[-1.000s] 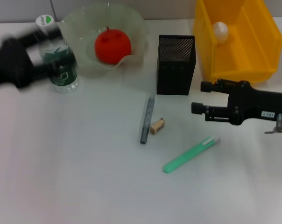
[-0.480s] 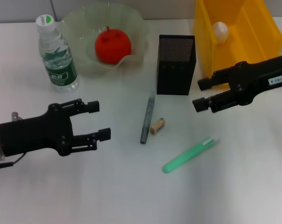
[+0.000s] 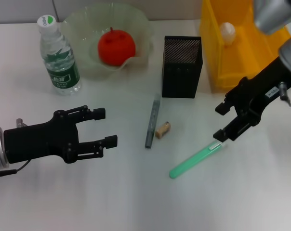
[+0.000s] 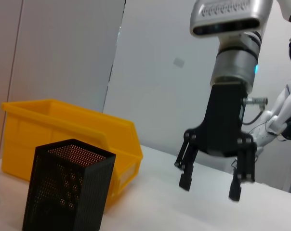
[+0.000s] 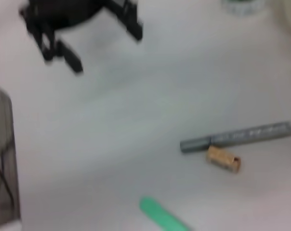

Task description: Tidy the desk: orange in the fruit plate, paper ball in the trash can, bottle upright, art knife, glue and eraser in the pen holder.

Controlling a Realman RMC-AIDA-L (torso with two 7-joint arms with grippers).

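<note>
Head view: right pincer (image 3: 221, 122), fingers spread, hangs over the slim green stick (image 3: 196, 160), not touching; left pincer (image 3: 105, 126) released above the smooth white surface (image 3: 112, 192).

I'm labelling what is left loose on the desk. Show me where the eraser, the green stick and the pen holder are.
eraser (image 3: 162, 130), head view, middle of the tan block.
green stick (image 3: 196, 160), head view, mid-shaft.
pen holder (image 3: 181, 77), head view, front mesh wall.
</note>
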